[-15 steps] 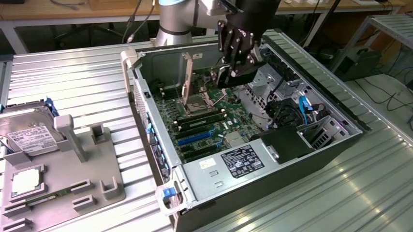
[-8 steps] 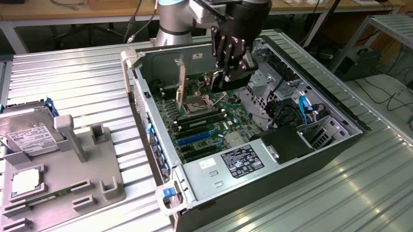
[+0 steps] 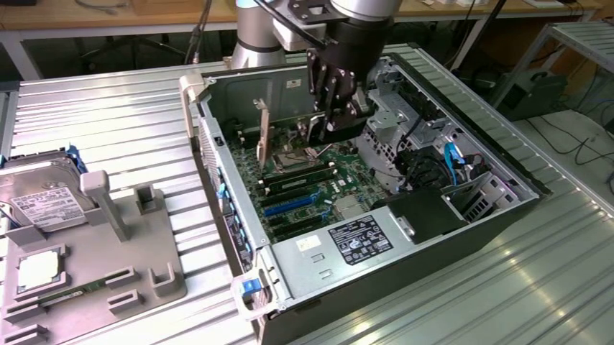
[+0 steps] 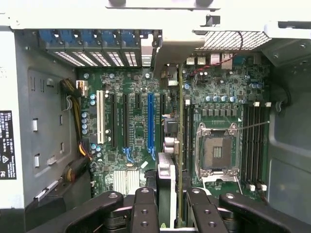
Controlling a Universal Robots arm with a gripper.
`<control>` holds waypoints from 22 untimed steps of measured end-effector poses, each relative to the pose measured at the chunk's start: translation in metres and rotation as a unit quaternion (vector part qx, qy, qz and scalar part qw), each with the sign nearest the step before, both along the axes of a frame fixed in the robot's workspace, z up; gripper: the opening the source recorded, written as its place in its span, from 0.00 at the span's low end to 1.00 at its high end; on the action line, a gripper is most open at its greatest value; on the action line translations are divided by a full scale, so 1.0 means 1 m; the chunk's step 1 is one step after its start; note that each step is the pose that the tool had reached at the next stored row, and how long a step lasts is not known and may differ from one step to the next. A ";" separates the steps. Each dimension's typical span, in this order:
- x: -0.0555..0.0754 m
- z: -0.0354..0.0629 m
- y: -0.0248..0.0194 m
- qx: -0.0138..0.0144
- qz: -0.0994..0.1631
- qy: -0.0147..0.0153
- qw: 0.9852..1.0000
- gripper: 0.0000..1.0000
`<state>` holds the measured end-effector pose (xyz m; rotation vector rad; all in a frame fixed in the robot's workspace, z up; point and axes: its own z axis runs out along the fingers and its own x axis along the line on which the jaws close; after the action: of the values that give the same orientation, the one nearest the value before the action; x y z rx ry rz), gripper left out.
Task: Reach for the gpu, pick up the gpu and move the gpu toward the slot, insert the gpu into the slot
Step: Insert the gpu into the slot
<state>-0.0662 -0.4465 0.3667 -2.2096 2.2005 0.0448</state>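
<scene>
Surface: a ribbed metal table is carrying an open computer case lying on its side; a grey fixture and a hard drive are sitting well apart from it, toward the exterior view's left.
Gripper: the gripper is hanging inside the case over the motherboard, its jaws pinching the gpu from both faces.
Gpu: it is standing on edge between the fingers, running between the blue connector and the CPU socket, with its silver bracket near the case's rear wall.
Slot: the card's own edge is hiding the slot, so I cannot tell whether the contacts are touching it.
Stage: judging by this, the card is being lined up or pressed home.
Risk, tilt: a card leaning in the grip is likely to catch the slot's lip and jam.
Risk, bracket: if the bracket is snagging on the rear wall, one end may stay high.
Risk, force: pressing while misaligned could be bending the board.
</scene>
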 end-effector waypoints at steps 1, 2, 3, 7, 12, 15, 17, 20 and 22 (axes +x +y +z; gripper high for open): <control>0.000 -0.0012 -0.0004 0.000 0.000 0.000 1.000 0.28; 0.000 -0.0025 -0.0007 0.000 0.000 0.000 1.000 0.28; 0.000 -0.0041 -0.0009 0.000 0.000 0.000 1.000 0.28; -0.002 -0.0110 -0.0009 0.000 0.000 0.001 1.000 0.28; -0.006 -0.0175 -0.0009 0.000 -0.008 0.002 1.000 0.28; -0.006 -0.0204 -0.0012 0.000 -0.012 0.002 1.000 0.28; -0.006 -0.0222 -0.0020 0.000 -0.012 0.002 1.000 0.28; -0.006 -0.0230 -0.0053 -0.001 -0.012 0.002 1.000 0.28; -0.007 -0.0253 -0.0063 -0.001 -0.012 0.002 1.000 0.28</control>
<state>-0.0729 -0.4528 0.3414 -2.1848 2.2290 0.0465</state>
